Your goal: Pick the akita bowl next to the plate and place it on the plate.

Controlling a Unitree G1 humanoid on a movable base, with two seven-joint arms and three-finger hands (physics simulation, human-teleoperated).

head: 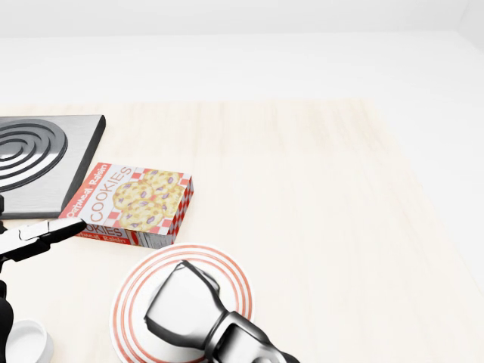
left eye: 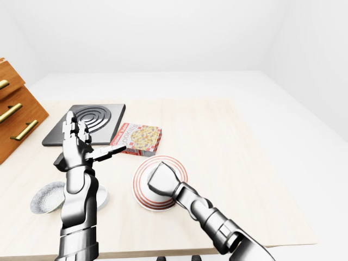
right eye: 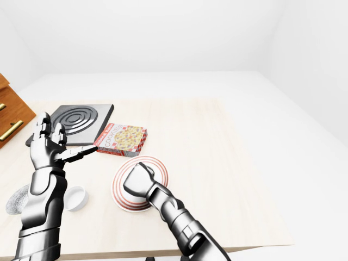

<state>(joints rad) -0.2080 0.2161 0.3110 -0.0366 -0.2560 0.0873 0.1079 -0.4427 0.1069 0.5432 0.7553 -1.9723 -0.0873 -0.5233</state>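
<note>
A small white bowl (right eye: 76,197) sits on the light wooden table just left of the red-ringed plate (left eye: 139,186); in the left-eye view my left forearm covers most of it. My left hand (left eye: 89,138) is raised upright above the bowl with fingers spread and open, holding nothing. My right hand (left eye: 162,180) hovers over the middle of the plate, back toward the camera and fingers curled under like a fist. Nothing shows inside it. The plate itself carries a bowl.
A cookies box (left eye: 138,138) lies just above the plate. A black stove burner (left eye: 89,122) is at upper left, and a wooden drawer cabinet (left eye: 13,114) stands at the left edge. A grey speckled bowl (left eye: 46,197) sits further left. The table's edge runs along the bottom.
</note>
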